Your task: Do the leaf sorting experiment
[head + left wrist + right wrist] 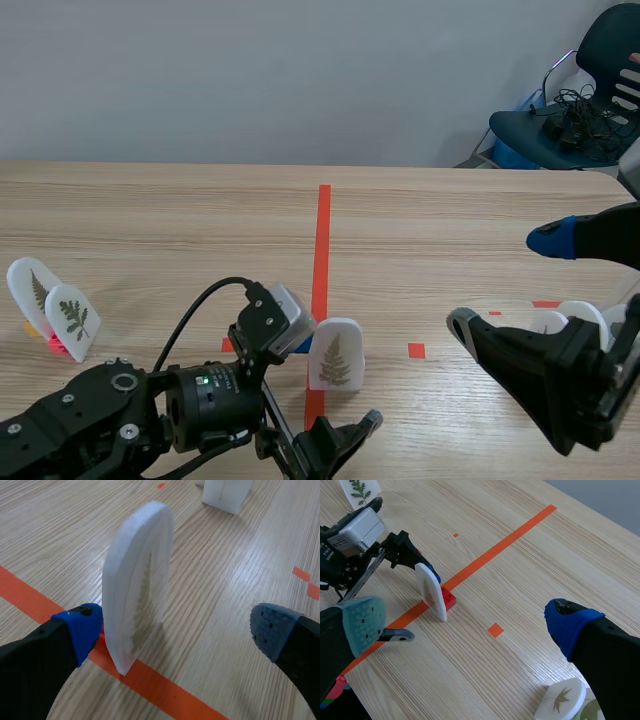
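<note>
A white leaf card (pixel 335 355) with a fern-like leaf stands upright on a small red brick (pixel 449 599) on the orange tape line. My left gripper (pixel 335 385) is open around the card (pixel 137 580); one blue pad (pixel 82 627) touches its side and the other pad (pixel 272 630) stays well apart. The right gripper (pixel 505 282) hovers open above the table's right half, holding nothing. In the right wrist view it (pixel 465 622) looks down at the card (pixel 432 597) and the left arm (pixel 355 545).
Two leaf cards (pixel 72 320) on coloured bricks stand at the left edge. More leaf cards (pixel 570 320) lie under the right arm, one with a maple-like leaf (pixel 562 700). A chair (pixel 570 110) stands beyond the table's far right corner.
</note>
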Motion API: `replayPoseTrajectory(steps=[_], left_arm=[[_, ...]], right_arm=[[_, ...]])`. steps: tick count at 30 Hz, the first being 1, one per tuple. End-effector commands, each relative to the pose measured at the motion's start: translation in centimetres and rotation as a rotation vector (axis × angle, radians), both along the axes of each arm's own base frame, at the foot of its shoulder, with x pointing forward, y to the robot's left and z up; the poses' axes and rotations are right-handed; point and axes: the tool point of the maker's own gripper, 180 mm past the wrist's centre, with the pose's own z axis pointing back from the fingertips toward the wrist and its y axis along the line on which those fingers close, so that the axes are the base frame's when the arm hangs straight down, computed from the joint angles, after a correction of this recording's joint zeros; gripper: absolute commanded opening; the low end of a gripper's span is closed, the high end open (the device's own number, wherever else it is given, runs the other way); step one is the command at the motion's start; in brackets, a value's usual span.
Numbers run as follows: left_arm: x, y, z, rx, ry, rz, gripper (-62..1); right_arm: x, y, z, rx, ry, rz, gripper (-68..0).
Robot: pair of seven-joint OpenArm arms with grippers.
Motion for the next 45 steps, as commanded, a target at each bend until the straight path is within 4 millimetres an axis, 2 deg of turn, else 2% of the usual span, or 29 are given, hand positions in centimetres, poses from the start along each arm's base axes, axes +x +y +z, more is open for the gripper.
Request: replayPoseTrajectory(steps=[1, 3, 6, 8, 10, 14, 18, 22, 26, 31, 35, 40, 45], left_arm=[[0.7, 0.0, 1.1, -0.033, -0.022, 0.018, -11.1], [1.0, 0.0, 1.2, -0.043, -0.031, 0.035, -24.8], [1.1, 0.1, 1.2, -0.043, -0.037, 0.045, -41.8], [1.2, 0.1, 1.2, -0.039, -0.039, 0.049, -50.7], [1.2, 0.2, 1.2, -0.038, -0.040, 0.051, -56.2], [0.7, -0.1, 1.6, -0.044, -0.020, 0.017, -56.8], [0.4, 0.5, 4.8, -0.106, -0.018, 0.021, -56.9], [0.5, 3.3, 7.8, -0.123, -0.072, 0.093, -56.9], [0.6, 7.7, 9.2, -0.131, -0.079, 0.227, -56.8], [2.0, 15.7, 8.1, -0.081, -0.061, 0.528, -56.8], [2.9, 20.2, 6.9, -0.049, -0.053, 0.700, -56.8], [3.9, 22.3, 5.7, -0.052, -0.061, 0.768, -56.8], [5.5, 24.1, 5.4, -0.069, -0.102, 0.833, -56.8]], right_arm=[[0.6, -0.4, 0.7, 0.007, -0.029, -0.012, 0.4], [0.6, -0.3, 0.7, 0.007, -0.029, -0.012, 0.4], [0.6, -0.3, 0.7, 0.007, -0.029, -0.011, 0.4], [0.6, -0.3, 0.7, 0.007, -0.029, -0.011, 0.4], [0.6, -0.3, 0.7, 0.007, -0.029, -0.011, 0.4], [0.6, -0.3, 0.7, 0.007, -0.029, -0.011, 0.4], [0.6, -0.3, 0.7, 0.007, -0.028, -0.012, 0.4], [0.6, -0.3, 0.7, 0.007, -0.028, -0.012, 0.4], [0.6, -0.3, 0.7, 0.007, -0.028, -0.011, 0.4], [0.6, -0.3, 0.7, 0.007, -0.029, -0.011, 0.4], [0.6, -0.3, 0.7, 0.007, -0.029, -0.011, 0.4], [0.6, -0.3, 0.7, 0.007, -0.028, -0.011, 0.4], [0.6, -0.3, 0.7, 0.007, -0.029, -0.011, 0.4]])
